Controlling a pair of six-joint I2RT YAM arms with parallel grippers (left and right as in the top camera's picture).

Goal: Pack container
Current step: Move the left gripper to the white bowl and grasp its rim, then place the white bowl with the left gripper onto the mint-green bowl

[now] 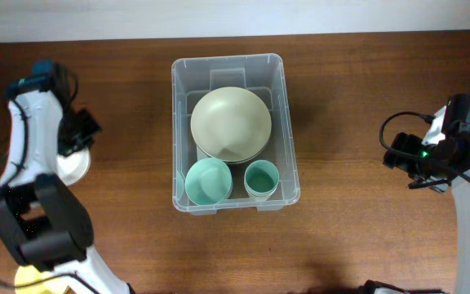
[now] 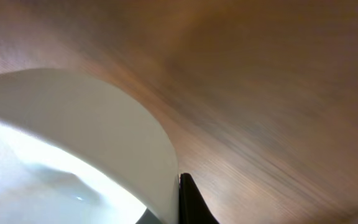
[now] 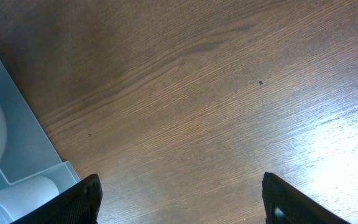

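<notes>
Wooden bench point(image 1: 357, 82) carries container point(image 1: 175, 131), mouth up, long axis front-to-back; left jaws pinch white bowl point(image 1: 76, 170) rim; right jaws wide.

overhead looks straight down; wrist views hug the table point(image 3: 229, 93), right one sharing the container point(image 3: 17, 143).

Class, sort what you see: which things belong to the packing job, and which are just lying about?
Job: container; cream bowl, teal bowl and teal cup inside it; white bowl, gripped by the shut left tool.
Lying about: yellow item, half hidden by the left arm, purpose unclear; right tool, open, idle above the table.
</notes>
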